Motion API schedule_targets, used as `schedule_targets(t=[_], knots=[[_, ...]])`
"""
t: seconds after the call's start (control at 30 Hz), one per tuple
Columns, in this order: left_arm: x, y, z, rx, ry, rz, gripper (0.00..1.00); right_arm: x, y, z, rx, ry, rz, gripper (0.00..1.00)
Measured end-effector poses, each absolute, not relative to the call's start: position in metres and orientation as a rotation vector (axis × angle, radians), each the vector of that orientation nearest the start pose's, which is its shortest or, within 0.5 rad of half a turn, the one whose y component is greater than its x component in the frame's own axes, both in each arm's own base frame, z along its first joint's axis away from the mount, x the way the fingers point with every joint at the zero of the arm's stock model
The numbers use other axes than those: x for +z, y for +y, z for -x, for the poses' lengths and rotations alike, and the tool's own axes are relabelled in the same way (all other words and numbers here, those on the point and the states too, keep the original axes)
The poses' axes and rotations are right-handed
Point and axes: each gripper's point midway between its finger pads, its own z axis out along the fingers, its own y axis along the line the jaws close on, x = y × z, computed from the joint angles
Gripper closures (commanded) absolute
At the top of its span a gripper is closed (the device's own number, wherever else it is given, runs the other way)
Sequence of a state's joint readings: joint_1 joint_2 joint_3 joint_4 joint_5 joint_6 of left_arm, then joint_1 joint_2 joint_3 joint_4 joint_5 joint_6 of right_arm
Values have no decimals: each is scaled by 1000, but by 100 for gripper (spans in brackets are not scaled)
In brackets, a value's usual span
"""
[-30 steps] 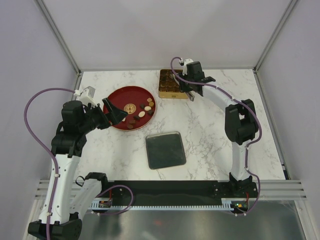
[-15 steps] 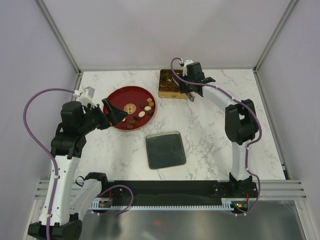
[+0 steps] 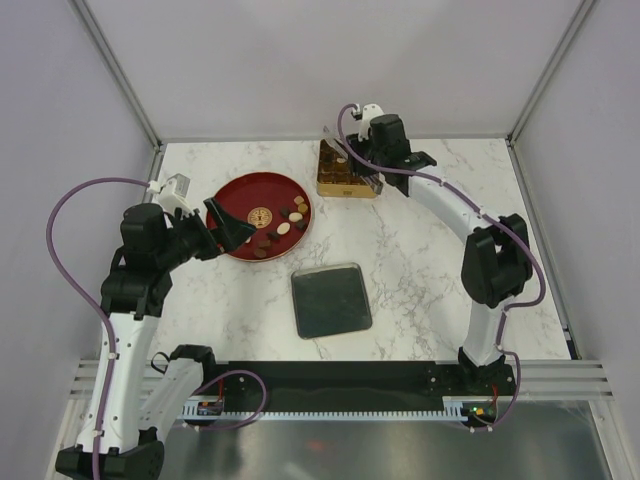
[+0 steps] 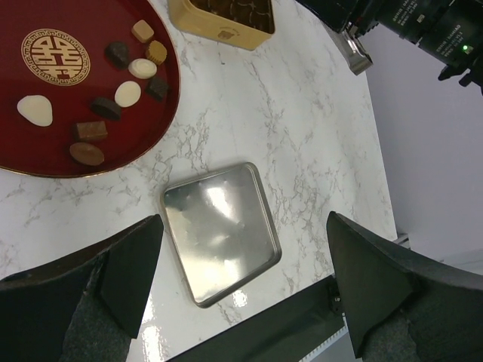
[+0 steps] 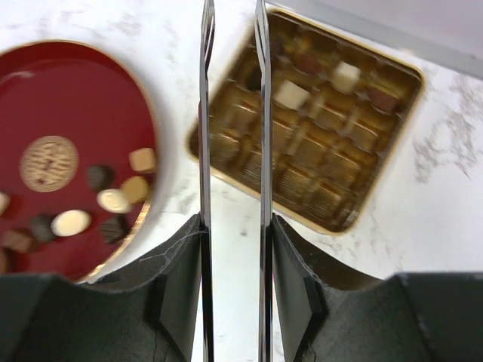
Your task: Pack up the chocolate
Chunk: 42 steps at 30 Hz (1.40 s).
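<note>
- Most of the chocolate (image 4: 127,94) lies in the red dish (image 4: 23,147). Dark, brown and cream bits are bunched on one side, next to the gold sign (image 4: 54,56).
- A few more pieces sit in the little cups of the gold tin (image 5: 324,196), which stands near the dish.
- The right gripper (image 5: 234,15) hangs over the tin's edge on the dish side. Its two thin blades are a bit apart, with nothing between them.
- The left gripper (image 4: 245,264) is spread wide and holds nothing. It is up above the table (image 4: 317,151), by the edge of the red dish.
</note>
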<state>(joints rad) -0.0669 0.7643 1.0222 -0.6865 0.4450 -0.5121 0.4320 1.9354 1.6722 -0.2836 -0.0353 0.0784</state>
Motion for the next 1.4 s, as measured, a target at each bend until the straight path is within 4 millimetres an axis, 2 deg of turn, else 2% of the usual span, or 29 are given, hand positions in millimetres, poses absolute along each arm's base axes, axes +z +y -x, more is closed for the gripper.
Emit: schedule_targets(t=[0.1,0.17,0.23,0.37,0.47,0.53,0.7,0.9,1.17,1.4], knots=[[292,-111,-232,-819,2040,160,3,212,277,-480,405,2028,467,53],[293,-111,-231,-821,2037,160,3,213,306,-461,454,2005,534,53],[293,-111,-230,-823,2033,158,3,204,335,-438,496,2001,611,52],[297,-111,-229,-826,2022,152,3,167,383,-379,575,2038,784,51],[302,-111,-228,-827,2010,147,3,145,408,-347,619,2055,883,50],[303,-111,-227,-828,2007,147,3,135,418,-336,636,2058,923,47],[303,-111,-227,-829,2005,148,3,111,435,-319,645,2057,1005,46],[303,-111,-227,-829,2006,149,3,90,443,-312,633,2065,1057,46],[300,-111,-225,-829,2024,156,3,66,443,-313,610,2100,1067,46],[300,-111,-224,-829,2024,157,3,63,440,-318,564,2106,1047,46]])
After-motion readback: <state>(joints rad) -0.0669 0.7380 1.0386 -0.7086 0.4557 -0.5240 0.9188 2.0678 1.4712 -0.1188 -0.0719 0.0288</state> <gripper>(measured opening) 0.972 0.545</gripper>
